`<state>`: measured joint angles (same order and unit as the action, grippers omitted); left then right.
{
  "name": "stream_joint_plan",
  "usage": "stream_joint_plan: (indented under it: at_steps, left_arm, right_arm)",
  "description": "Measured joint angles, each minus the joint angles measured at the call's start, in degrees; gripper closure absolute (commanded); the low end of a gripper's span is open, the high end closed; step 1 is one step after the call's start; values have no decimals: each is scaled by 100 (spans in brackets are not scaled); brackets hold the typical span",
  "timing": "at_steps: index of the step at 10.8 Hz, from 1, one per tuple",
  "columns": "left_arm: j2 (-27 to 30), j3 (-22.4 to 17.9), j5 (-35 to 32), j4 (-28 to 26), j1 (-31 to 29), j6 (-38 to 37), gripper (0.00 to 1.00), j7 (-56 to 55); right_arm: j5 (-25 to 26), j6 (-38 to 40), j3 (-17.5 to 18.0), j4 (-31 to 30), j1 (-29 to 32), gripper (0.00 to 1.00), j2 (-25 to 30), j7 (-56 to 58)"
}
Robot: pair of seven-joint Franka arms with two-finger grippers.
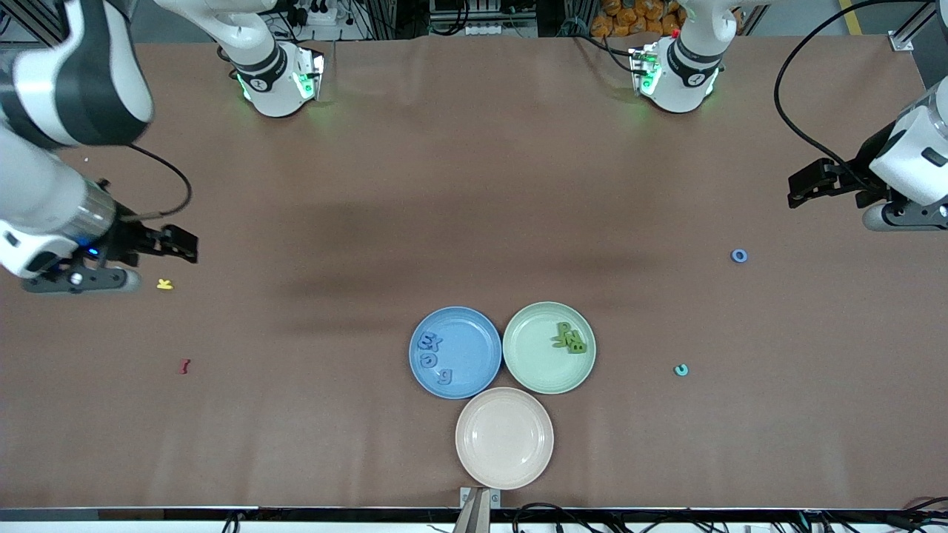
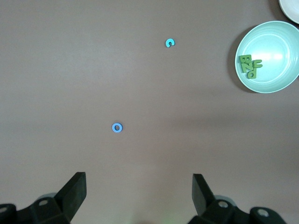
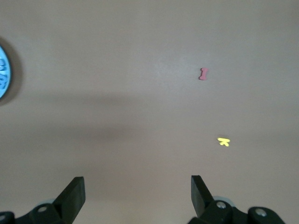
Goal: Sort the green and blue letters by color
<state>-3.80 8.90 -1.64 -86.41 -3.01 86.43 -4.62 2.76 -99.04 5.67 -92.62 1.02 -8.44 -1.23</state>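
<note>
Near the left end effector (image 1: 803, 186), a blue letter O (image 1: 739, 256).

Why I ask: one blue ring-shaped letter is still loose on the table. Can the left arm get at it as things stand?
Probably yes. The left gripper hangs open above the table near the blue ring letter, which lies flat on bare table, nothing touching it. The teal letter lies well apart.

A yellow letter (image 1: 164, 284) lies toward the right arm's end of the table, with a dark red letter (image 1: 184, 366) at its 5 o'clock, nearer the front camera. A cream plate (image 1: 504, 438) sits at 6 o'clock of the touching blue plate (image 1: 474, 355) and green plate (image 1: 533, 355). A teal letter (image 1: 681, 370) lies at 3 o'clock of the green plate.
</note>
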Motion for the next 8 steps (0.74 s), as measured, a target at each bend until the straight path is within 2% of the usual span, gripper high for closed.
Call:
stream_joint_plan:
  at_steps: [3,8]
  left_arm:
    - [-3,1,0,3,0,0,0,0]
    - [-6,1,0,6,0,0,0,0]
  right_arm:
    - [-15,769,-163,727,2,0,141,351]
    - [-24,918,-177,804,9,0,484,385]
